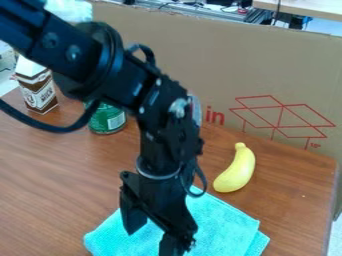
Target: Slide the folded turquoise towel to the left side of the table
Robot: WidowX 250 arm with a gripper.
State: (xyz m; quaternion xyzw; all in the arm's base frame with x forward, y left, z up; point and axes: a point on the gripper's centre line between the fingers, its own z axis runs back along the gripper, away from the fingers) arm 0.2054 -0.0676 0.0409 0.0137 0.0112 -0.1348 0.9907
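Observation:
The gripper (153, 234) hangs over the turquoise cloth (224, 225), its two fingers apart, with cloth visible between them. Whether the fingertips touch the cloth, I cannot tell. The folded cloth lies near the front of the brown table, partly hidden by the gripper. Just behind the cloth's right side, a yellow banana (236, 170) lies to the right of the arm. A green can (107, 119) stands at the back left, partly covered by the arm and its cable.
A brown and white carton (37, 87) stands at the table's far left. Part of a greyish object (196, 109) shows behind the arm. A cardboard wall (220, 60) with red print runs along the back of the wooden table (47, 175).

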